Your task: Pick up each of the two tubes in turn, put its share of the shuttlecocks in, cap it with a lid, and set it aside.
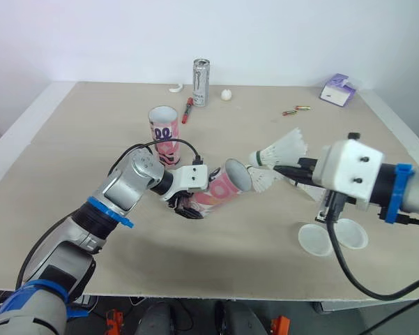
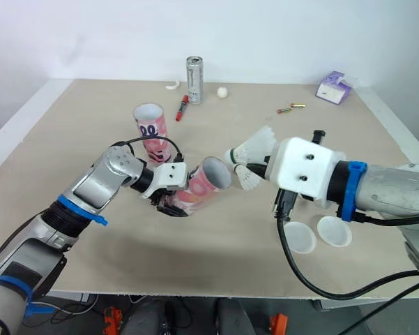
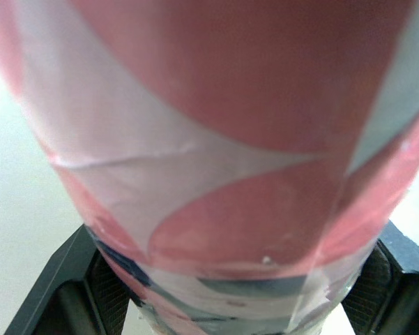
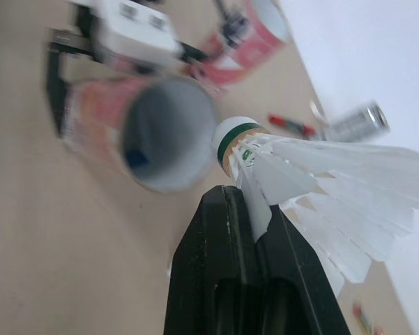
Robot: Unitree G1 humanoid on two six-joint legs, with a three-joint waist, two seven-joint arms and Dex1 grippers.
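Observation:
My left gripper is shut on a pink and white tube, holding it tilted with its open mouth facing right. In the left wrist view the tube sits between both fingers. Just right of that mouth, my right gripper is shut on the feathers of a white shuttlecock, whose green-banded cork points at the tube. A second shuttlecock lies just below the held one. A second tube stands upright behind. Two clear lids lie at the front right.
At the back of the table stand a drink can, a red marker, a white ball and a small white curved piece. A purple box and small metal items are at the back right.

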